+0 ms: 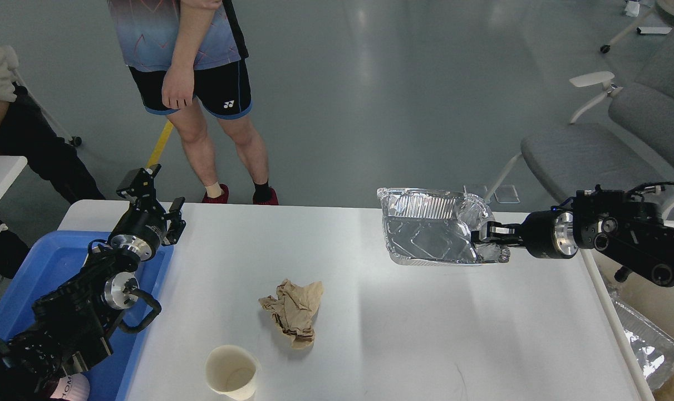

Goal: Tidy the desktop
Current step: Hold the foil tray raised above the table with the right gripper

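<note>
Desktop (398, 345) fills the lower and middle frame, and we judge the tidying only partly done. Nearest us, at the bottom, a paper cup (232, 372) stands upright, with a crumpled brown paper (292, 313) just above it, both untouched. At left, our left gripper (157, 196) hangs over the blue tray (58, 262), fingers apart and empty. Farther right, our right gripper (486, 233) pinches the crumpled edge of a foil tray (426, 233), seemingly lifted off the surface.

White logo on black shorts (229, 104)
</note>
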